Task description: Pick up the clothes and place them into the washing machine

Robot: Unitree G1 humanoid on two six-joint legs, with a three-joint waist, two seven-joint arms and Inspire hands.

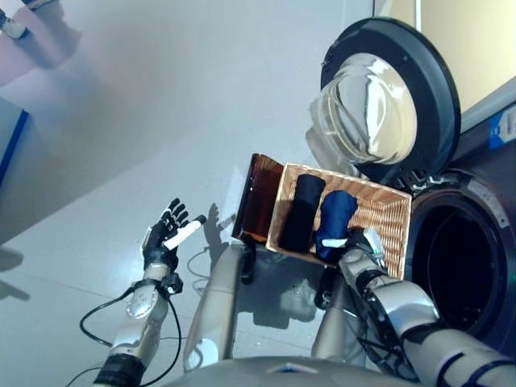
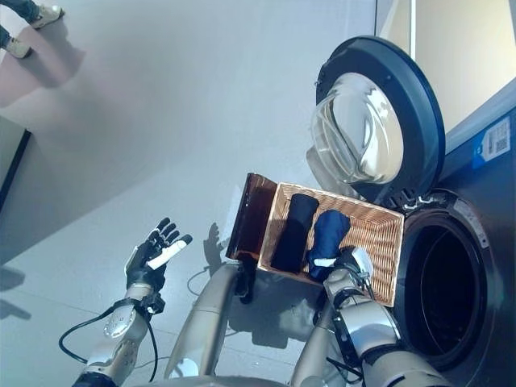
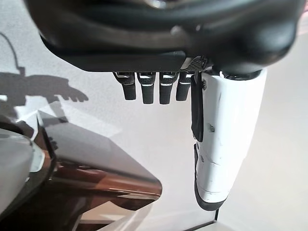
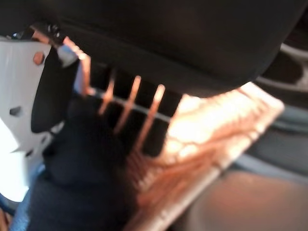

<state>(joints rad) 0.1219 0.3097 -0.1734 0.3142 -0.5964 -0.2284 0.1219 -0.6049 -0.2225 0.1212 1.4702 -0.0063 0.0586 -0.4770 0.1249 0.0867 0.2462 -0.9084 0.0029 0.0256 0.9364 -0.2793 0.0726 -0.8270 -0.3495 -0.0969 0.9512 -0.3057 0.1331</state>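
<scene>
At the near rim of the wicker basket [image 1: 385, 211], your right robot hand [image 1: 360, 244] sits on the near end of the blue rolled garment [image 1: 334, 219]; you cannot tell whether its fingers have closed. Both the blue roll and the black roll [image 1: 301, 211] beside it lie with long axes running away from you. Your left robot hand [image 1: 165, 232] hangs released, well apart over the floor. The washing machine drum [image 1: 459, 266] gapes just right of the basket, so the right arm is the nearer.

Head eyes downward, wrists apart, perhaps basket [image 1: 379, 211] shared
</scene>
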